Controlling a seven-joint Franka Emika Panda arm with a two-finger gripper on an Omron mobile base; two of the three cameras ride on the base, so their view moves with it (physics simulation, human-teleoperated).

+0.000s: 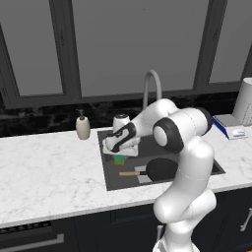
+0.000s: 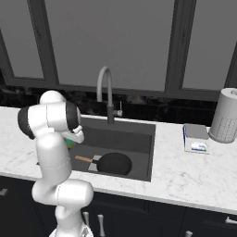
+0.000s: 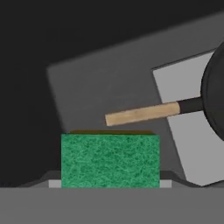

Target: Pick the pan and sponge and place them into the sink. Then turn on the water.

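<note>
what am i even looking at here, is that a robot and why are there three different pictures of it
Yes, it is a white robot arm on a driving base, in a computer-rendered kitchen. Two pictures come from cameras on the base, behind the arm to its left and right. The third comes from a camera on the hand, looking along the gripper.

The arm reaches over a dark sink set in a white marble counter. A black pan with a wooden handle already lies in the sink. The gripper has its jaws around a green sponge above the basin. Whether it still presses on it I cannot tell.

Behind stands a tall arched faucet, with no water running. A soap bottle stands on the counter beside the sink.
</note>
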